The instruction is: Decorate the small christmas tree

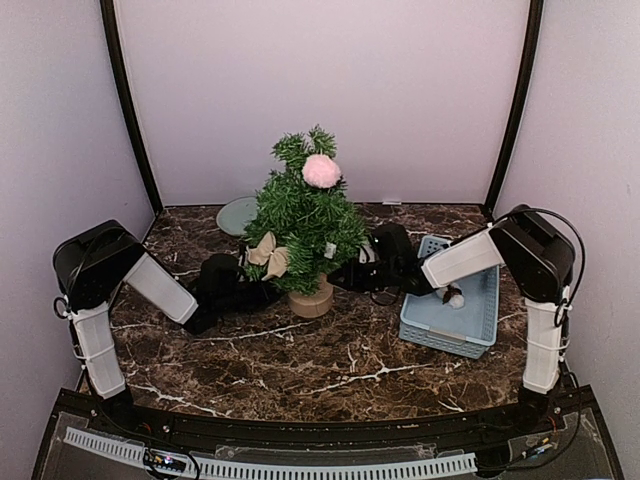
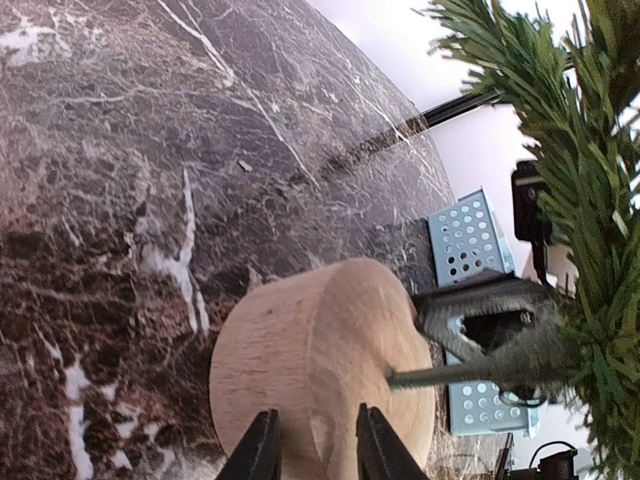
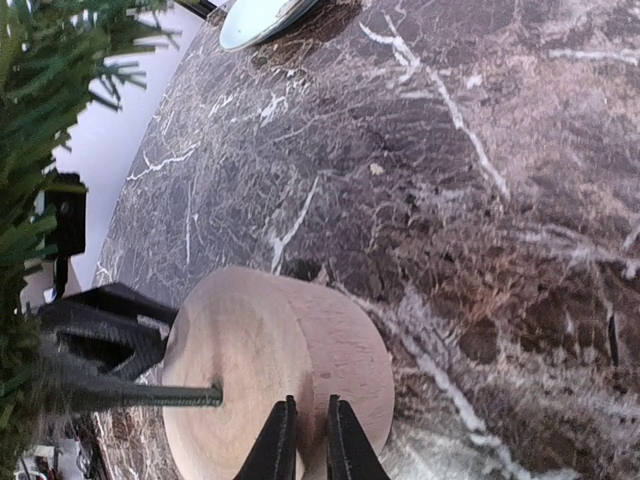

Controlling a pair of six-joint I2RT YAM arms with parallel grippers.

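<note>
On the dark marble table (image 1: pixel 300 370), both arms are reaching in low toward the middle from either side. The left gripper (image 2: pixel 312 420) is hovering at the left of the round wooden stump base (image 1: pixel 312 298), its fingers (image 2: pixel 262 450) standing slightly spread with the wood showing in the gap. I cannot tell whether they are touching it. The right gripper (image 3: pixel 310 405) is sitting at the stump's right side, its fingers nearly pressed together with only a sliver between them, holding nothing.

The small christmas tree (image 1: pixel 300 215) is standing upright on that stump at the table's centre. It is wearing a beige bow (image 1: pixel 268 255) low on its left side and a pink pompom (image 1: pixel 321 171) near the top.

To the right, a blue basket (image 1: pixel 478 330) is lying under the right arm. At the far edge, a pale plate (image 1: pixel 234 214) is peeking out behind the tree on its left.
</note>
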